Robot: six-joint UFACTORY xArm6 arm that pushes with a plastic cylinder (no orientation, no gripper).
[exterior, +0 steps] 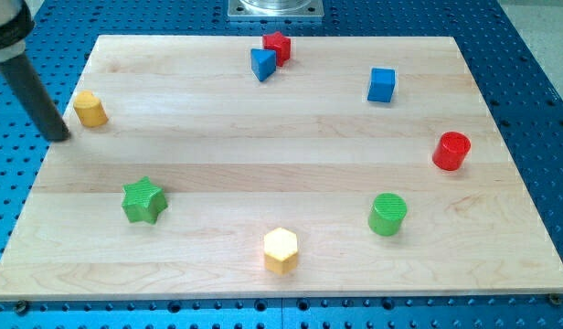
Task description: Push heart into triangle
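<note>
A yellow-orange block [90, 109], whose rounded shape looks like a heart, sits near the board's left edge in the upper part of the view. The blue triangle [262, 64] lies near the top middle, touching a red star [277, 45] at its upper right. My dark rod comes down from the view's top left corner. My tip [60, 137] rests at the board's left edge, just to the lower left of the yellow-orange block and a small gap away from it.
A blue cube [381, 84] is at the upper right and a red cylinder [451, 151] at the right. A green cylinder [387, 214], a yellow hexagon [281, 249] and a green star [143, 200] lie along the lower part of the wooden board [263, 155].
</note>
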